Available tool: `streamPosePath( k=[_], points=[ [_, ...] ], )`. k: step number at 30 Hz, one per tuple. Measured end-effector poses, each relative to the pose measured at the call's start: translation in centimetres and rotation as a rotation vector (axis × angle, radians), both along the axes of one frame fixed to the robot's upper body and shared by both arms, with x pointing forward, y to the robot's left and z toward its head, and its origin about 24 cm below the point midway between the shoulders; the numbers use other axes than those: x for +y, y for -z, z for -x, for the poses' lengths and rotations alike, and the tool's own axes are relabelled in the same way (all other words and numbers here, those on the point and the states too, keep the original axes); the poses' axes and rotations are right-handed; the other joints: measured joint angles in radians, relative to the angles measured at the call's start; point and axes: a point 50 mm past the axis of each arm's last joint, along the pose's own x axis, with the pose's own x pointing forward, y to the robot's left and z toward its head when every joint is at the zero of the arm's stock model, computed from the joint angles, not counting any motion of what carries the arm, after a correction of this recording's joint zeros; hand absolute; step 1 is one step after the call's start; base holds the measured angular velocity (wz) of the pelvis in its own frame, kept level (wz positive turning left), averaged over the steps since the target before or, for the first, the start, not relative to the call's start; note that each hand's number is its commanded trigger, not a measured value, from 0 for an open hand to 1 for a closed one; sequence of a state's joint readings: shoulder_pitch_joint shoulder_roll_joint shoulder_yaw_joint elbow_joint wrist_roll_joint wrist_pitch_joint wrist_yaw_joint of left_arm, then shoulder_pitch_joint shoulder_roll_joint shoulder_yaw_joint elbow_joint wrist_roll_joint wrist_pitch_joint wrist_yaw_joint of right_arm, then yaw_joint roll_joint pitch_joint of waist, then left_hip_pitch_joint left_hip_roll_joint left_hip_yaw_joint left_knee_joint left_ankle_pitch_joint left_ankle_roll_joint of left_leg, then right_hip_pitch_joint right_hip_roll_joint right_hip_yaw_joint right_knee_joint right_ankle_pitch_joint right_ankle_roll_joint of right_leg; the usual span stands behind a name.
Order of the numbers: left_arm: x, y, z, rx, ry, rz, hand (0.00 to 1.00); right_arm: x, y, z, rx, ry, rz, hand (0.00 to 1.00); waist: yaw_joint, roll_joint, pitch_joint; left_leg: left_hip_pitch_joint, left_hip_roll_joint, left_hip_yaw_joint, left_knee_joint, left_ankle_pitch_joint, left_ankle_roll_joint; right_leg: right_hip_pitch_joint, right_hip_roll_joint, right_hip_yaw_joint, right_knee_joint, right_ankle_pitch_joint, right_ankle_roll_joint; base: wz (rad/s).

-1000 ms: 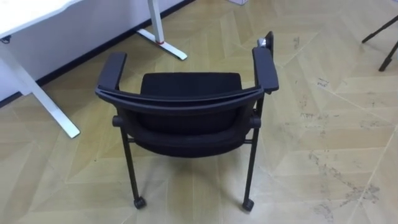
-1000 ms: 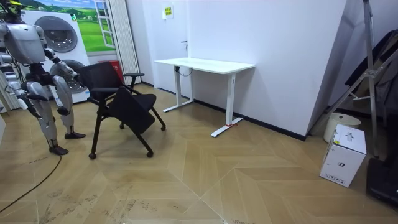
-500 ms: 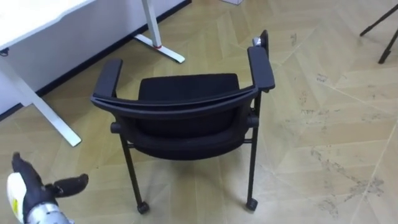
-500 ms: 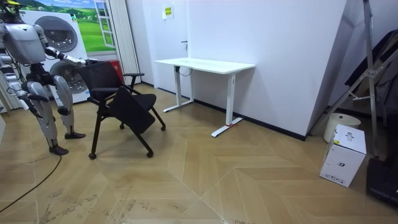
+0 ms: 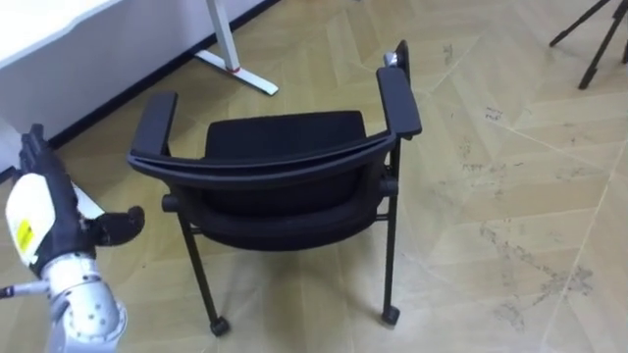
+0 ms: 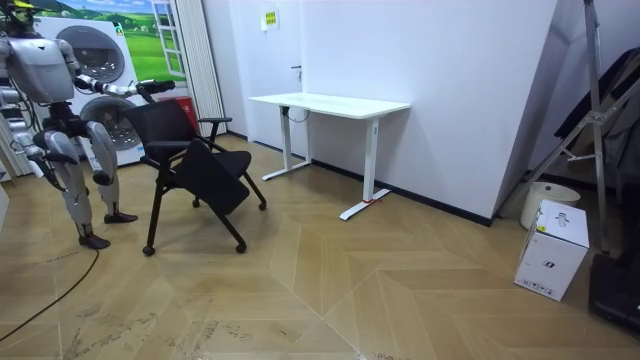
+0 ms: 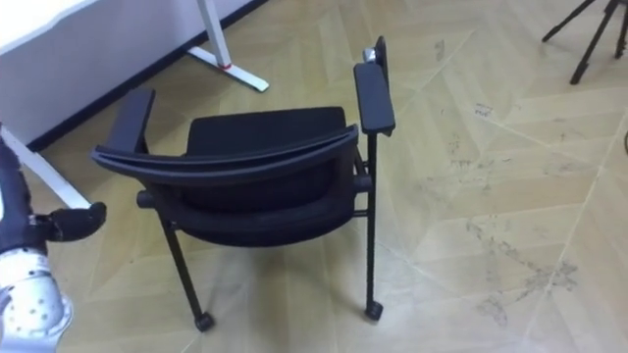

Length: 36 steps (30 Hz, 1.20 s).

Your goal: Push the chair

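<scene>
Left eye view: the chair [image 5: 285,176] stands on the wood floor [image 5: 491,196] right before me, its curved back rail nearest, its seat and both armrests beyond. Only its two near castors show. My left robot hand [image 5: 54,235] is raised at the lower left, seen from the back, released: fingers straight up, thumb [image 5: 120,226] out toward the chair's left side, near it but with a gap between. The table [image 5: 39,25] is cut off at the upper left; one of its feet is partly hidden behind my hand. Dark legs [image 5: 589,39] of something cut off cross the upper right corner

Room view: I stand at the room view's left, behind the chair [image 6: 195,165], which is well apart from the table [image 6: 330,103]. My left arm reaches forward over the chair's back, hand [image 6: 155,87] too small to read. My right robot hand [image 6: 20,150] hangs low by my side; I cannot tell its fingers

Right eye view: the same chair [image 7: 255,167]; my left robot hand [image 7: 25,235] is cut by the left edge, thumb still clear of the frame
</scene>
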<state>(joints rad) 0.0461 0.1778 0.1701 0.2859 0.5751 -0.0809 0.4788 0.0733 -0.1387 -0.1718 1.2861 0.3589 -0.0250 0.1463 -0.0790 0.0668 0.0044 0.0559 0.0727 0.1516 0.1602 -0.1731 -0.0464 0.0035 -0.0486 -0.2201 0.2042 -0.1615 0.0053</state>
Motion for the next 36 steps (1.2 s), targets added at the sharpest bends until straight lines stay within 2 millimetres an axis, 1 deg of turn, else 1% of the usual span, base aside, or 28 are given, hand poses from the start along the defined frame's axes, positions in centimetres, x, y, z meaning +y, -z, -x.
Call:
streamPosePath(
  k=[4, 6, 8, 12, 15, 21, 22, 26, 28, 34, 36],
  points=[
    [-1.0, 0.1, -0.3, 0.044, 0.073, -0.071, 0.0, -0.1, 0.0, -0.2, -0.005, 0.002, -0.012, 0.0, -0.008, 0.003, -0.0021, -0.004, -0.001, -0.001, 0.0, 0.0, 0.0, -0.001, 0.0, -0.001, -0.003, 0.0, 0.0, 0.0],
    [-1.9, -0.4, -0.7, 0.033, 0.119, -0.085, 0.0, -0.2, 0.0, -0.3, -0.002, 0.009, -0.017, 0.0, -0.008, 0.003, -0.0021, -0.006, -0.001, -0.001, 0.0, 0.0, 0.0, -0.003, 0.0, -0.002, -0.004, 0.0, 0.0, 0.0],
    [-2.3, -0.8, -0.9, 0.024, 0.144, -0.085, 0.0, -0.1, 0.0, -0.3, 0.0, 0.011, -0.018, 0.0, -0.01, 0.003, -0.002, -0.006, -0.001, -0.001, 0.0, 0.0, 0.0, -0.003, 0.0, -0.002, -0.004, 0.0, 0.0, 0.0],
    [-2.4, -1.2, -1.0, 0.031, 0.167, -0.107, 0.0, -0.1, 0.0, -0.4, 0.001, 0.009, -0.018, 0.0, -0.013, 0.002, -0.0015, -0.005, -0.001, -0.001, 0.0, 0.0, 0.0, -0.003, 0.0, 0.0, -0.005, 0.0, 0.0, 0.0],
    [-2.2, -1.3, -1.1, 0.053, 0.176, -0.131, 0.0, -0.1, 0.0, -0.6, -0.002, 0.009, -0.02, 0.0, -0.022, 0.001, -0.0006, -0.008, -0.001, -0.001, 0.0, 0.0, 0.0, -0.002, 0.0, -0.002, -0.012, 0.0, 0.0, 0.01],
    [-2.4, -2.4, -1.5, 0.063, 0.218, -0.216, 0.0, 0.0, 0.0, -0.6, 0.0, -0.004, -0.022, 0.0, -0.024, 0.0, 0.0003, -0.01, -0.001, 0.0, 0.0, 0.0, 0.0, -0.001, 0.001, -0.001, -0.021, 0.001, 0.001, 0.01],
    [-2.4, -2.4, -1.5, 0.068, 0.222, -0.235, 0.0, 0.0, 0.0, -0.7, 0.0, -0.006, -0.022, 0.0, -0.024, 0.001, 0.0001, -0.01, -0.001, 0.0, 0.0, 0.0, 0.0, -0.001, 0.001, -0.001, -0.021, 0.001, 0.001, 0.0],
    [-2.6, -2.5, -1.7, 0.118, 0.265, -0.336, 0.0, -0.1, -0.1, -1.0, -0.006, -0.014, -0.017, 0.0, -0.029, 0.014, 0.0052, -0.01, -0.001, 0.0, 0.0, 0.0, 0.0, -0.001, 0.001, 0.001, -0.02, 0.001, 0.001, 0.0],
    [-2.8, -2.5, -1.8, 0.123, 0.279, -0.343, 0.0, -0.2, -0.1, -1.0, -0.007, -0.015, -0.015, 0.0, -0.029, 0.018, 0.0041, -0.009, -0.001, 0.0, 0.0, 0.0, 0.0, 0.0, 0.001, 0.003, -0.02, 0.001, 0.001, 0.0],
    [-4.0, -3.2, -2.0, 0.107, 0.335, -0.416, 0.0, -0.5, -0.2, -1.2, -0.008, -0.028, -0.004, 0.0, -0.031, 0.027, 0.0051, -0.008, -0.001, 0.003, -0.001, 0.0, 0.0, 0.0, 0.001, 0.005, -0.02, 0.001, 0.001, -0.01],
    [-4.2, -3.2, -2.0, 0.12, 0.349, -0.418, 0.0, -0.8, -0.3, -1.1, -0.007, -0.028, 0.004, 0.0, -0.031, 0.032, 0.0075, -0.003, -0.001, 0.01, -0.002, 0.0, 0.0, 0.0, 0.001, 0.012, -0.019, 0.002, 0.001, -0.08]
  ],
)
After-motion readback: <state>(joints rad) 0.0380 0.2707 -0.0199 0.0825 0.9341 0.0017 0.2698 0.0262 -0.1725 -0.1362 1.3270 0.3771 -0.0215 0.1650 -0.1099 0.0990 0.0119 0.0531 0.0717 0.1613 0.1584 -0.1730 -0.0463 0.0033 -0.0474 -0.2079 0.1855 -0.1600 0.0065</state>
